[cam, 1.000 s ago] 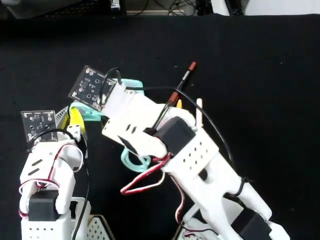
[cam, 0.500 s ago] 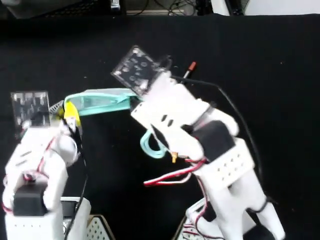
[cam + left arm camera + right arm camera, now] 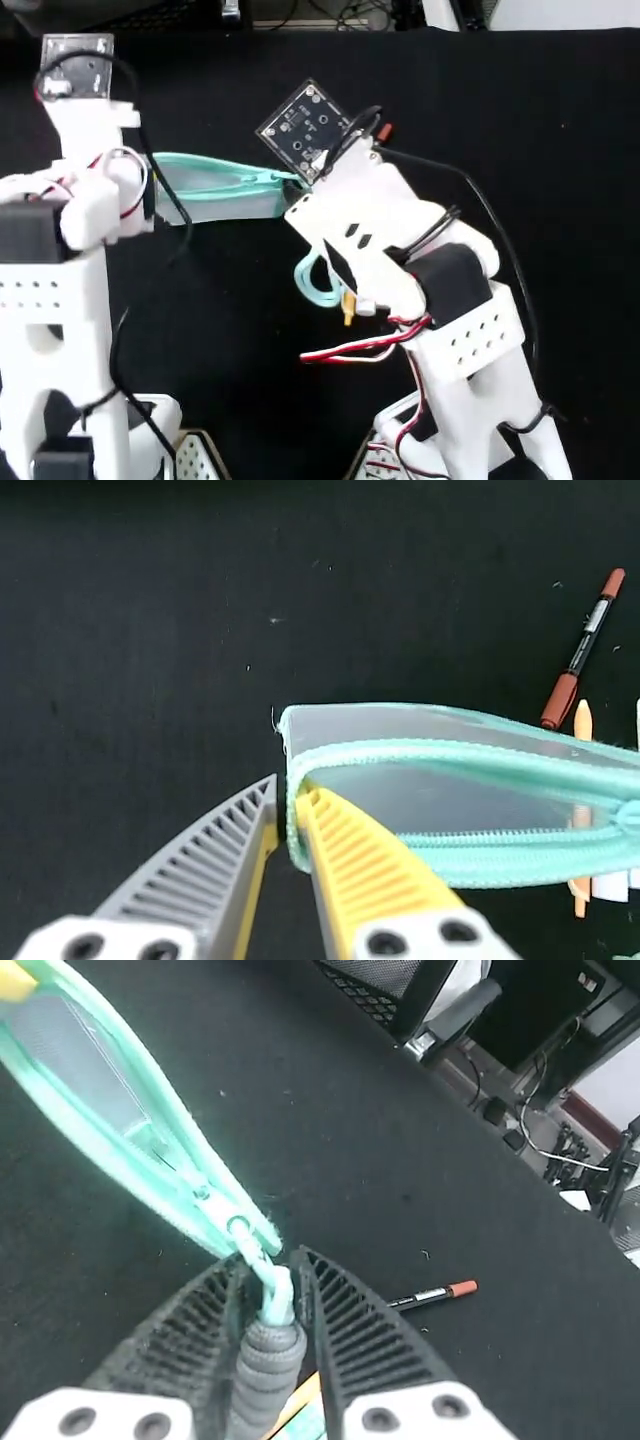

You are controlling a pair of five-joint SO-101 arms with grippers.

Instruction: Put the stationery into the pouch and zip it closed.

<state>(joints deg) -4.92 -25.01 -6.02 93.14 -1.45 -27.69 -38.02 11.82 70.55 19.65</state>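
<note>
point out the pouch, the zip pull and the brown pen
pouch (image 3: 400, 725), left wrist view, clear side wall
zip pull (image 3: 268, 1285), right wrist view, teal cord
brown pen (image 3: 582, 650), left wrist view, middle of barrel

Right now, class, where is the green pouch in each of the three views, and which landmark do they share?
High view: the pouch is stretched between the two arms.
Left wrist view: the pouch has its corner pinched in the left gripper.
Right wrist view: the pouch leads away from the right gripper, which is shut on its zip pull.
Shared landmark: the brown-capped pen.
</note>
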